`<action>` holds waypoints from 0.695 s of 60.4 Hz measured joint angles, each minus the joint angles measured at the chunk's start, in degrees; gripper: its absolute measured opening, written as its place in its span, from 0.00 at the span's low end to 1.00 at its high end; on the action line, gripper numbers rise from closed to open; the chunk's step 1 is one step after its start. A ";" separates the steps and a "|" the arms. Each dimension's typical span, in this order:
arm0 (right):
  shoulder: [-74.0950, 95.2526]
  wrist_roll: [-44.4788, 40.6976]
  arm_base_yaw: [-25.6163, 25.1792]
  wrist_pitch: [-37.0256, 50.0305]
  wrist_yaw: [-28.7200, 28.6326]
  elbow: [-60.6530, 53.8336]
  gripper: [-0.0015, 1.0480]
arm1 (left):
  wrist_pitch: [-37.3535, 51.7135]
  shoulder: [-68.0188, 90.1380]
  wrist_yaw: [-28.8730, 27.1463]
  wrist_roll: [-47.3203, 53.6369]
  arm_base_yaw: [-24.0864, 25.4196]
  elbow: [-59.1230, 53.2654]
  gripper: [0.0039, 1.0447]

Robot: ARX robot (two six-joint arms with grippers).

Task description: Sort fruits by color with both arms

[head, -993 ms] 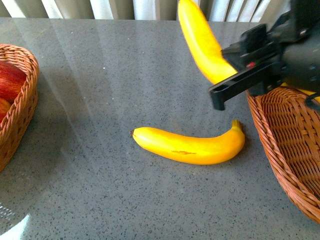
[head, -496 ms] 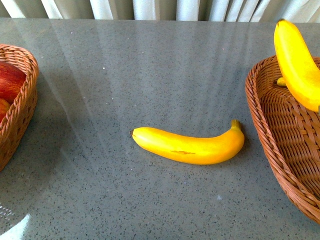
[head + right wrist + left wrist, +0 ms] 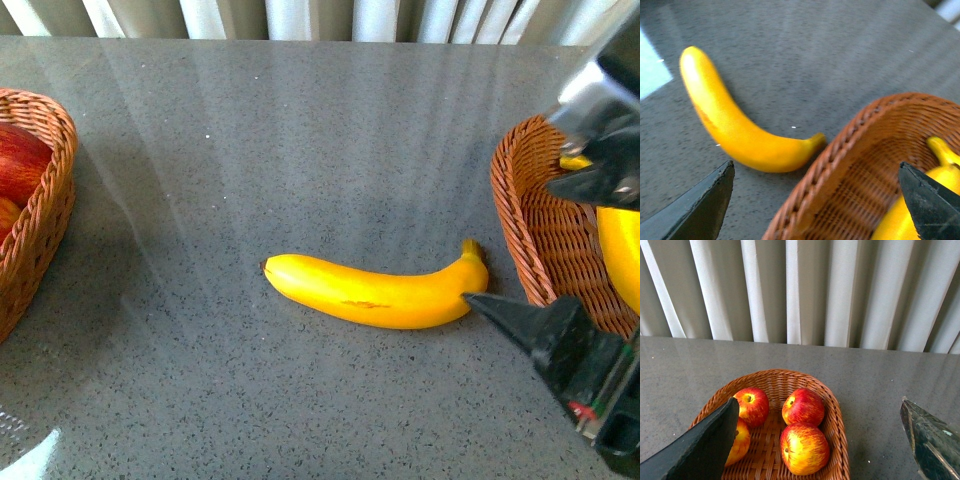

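One yellow banana (image 3: 375, 292) lies loose on the grey table, its stem end close to the right wicker basket (image 3: 520, 215). A second banana (image 3: 622, 250) lies in that basket. My right gripper (image 3: 510, 245) hangs open over the basket's near rim, with nothing between its fingers. In the right wrist view the loose banana (image 3: 735, 130) lies outside the rim (image 3: 840, 160), the basket banana (image 3: 920, 210) lies beside one finger, and the gripper (image 3: 816, 164) spans the rim. My left gripper (image 3: 818, 401) stays open above the left basket (image 3: 837, 420), which holds several red-yellow apples (image 3: 804, 448).
The left basket (image 3: 45, 215) sits at the table's left edge with an apple (image 3: 18, 160) showing. Pale curtains (image 3: 800, 290) hang behind the table's far edge. Bare grey tabletop (image 3: 250, 150) stretches between the two baskets.
The banana my right gripper held aloft a second ago now lies in the right basket. The gripper has let go and come down over the rim. The loose banana has not moved.
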 joint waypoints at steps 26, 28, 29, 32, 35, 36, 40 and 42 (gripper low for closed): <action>20.46 -4.44 2.19 -1.92 -7.43 12.37 0.91 | 0.00 0.00 0.00 0.00 0.00 0.00 0.91; 21.66 -4.83 2.71 -2.10 -7.43 13.42 0.91 | 0.00 0.00 0.00 -0.02 0.00 0.00 0.91; 22.25 -5.14 2.95 -2.29 -7.48 13.94 0.91 | 0.00 0.00 0.00 -0.02 0.00 0.00 0.91; 23.74 -5.75 3.52 -2.56 -7.45 15.02 0.91 | 0.00 0.00 0.00 -0.02 0.00 0.00 0.91; 25.20 -6.62 3.98 -2.62 -7.08 15.96 0.91 | 0.00 0.00 0.00 -0.02 0.00 0.00 0.91; 25.75 -6.88 4.09 -2.62 -6.95 16.26 0.91 | 0.00 0.00 0.00 -0.02 0.00 0.00 0.91; 27.15 -7.65 4.37 -2.62 -6.73 16.92 0.91 | 0.00 0.00 0.00 -0.02 0.00 0.00 0.91; 28.00 -8.00 4.44 -2.62 -6.58 17.31 0.91 | 0.00 0.00 0.00 -0.02 0.00 0.00 0.91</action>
